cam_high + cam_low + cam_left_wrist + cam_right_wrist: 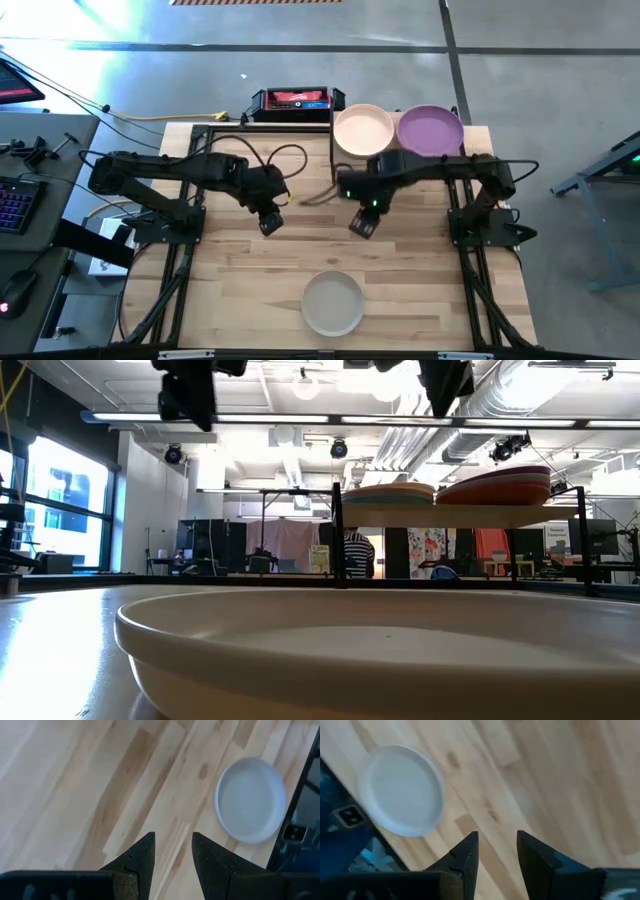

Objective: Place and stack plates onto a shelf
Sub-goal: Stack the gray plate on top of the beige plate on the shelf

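My left hand (270, 222) and right hand (362, 224) hover slightly open and empty over the tabletop (240, 270), with a pale grey plate (333, 303) near its front edge.

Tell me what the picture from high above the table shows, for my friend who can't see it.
One pale grey plate sits alone near the front edge of the wooden table. Two plate stacks, topped by a peach plate and a purple plate, sit on the shelf at the back. The left gripper and right gripper hang empty between.
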